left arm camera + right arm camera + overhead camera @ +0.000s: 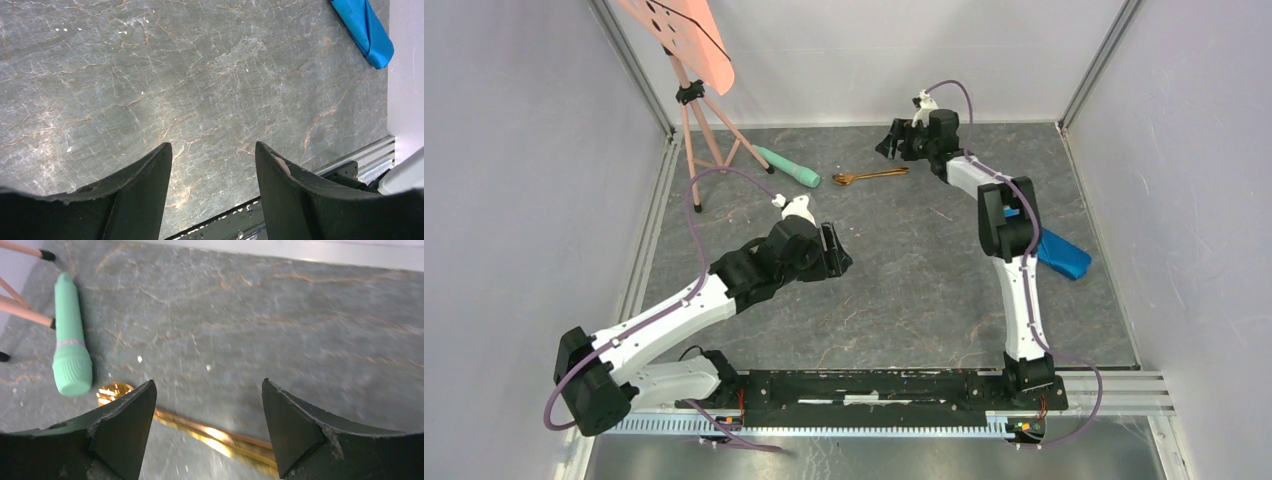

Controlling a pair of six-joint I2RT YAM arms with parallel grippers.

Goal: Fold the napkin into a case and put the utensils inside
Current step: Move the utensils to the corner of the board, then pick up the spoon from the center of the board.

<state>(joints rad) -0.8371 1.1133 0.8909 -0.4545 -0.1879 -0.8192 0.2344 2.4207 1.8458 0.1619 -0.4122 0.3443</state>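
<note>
At the near edge of the grey marbled table (pixel 904 300), the two arm bases sat on a black rail (pixel 874 385). The left arm stretched from about 7 o'clock toward the middle of the table. The left gripper (pixel 212 144) hung over bare tabletop with its jaws spread apart and nothing between them.

The blue napkin (pixel 1064 255) lay at about 3 o'clock, near the right wall. It was folded into a narrow layered packet and partly hidden behind the right arm's forearm in the overhead view. The left wrist camera showed one rounded end of it flat on the table, well apart from that gripper.

The right arm rose from about 5 o'clock and reached to the far side. The right gripper (pixel 207 382) was released, jaws wide, and pointed toward 9 o'clock. It hovered just over the handle ends of the copper-gold utensils (pixel 871 175) without gripping them. They lay together on the table at about 12 o'clock, and the spoon bowl (pixel 112 390) pointed toward 9 o'clock.

Just beyond the bowl, at about 11 o'clock, a mint-green cylinder (pixel 70 355) lay on its side, close to the utensils but not touching them. Farther out in the far left corner stood a pink tripod (pixel 709 130) with an orange board (pixel 689 35).
</note>
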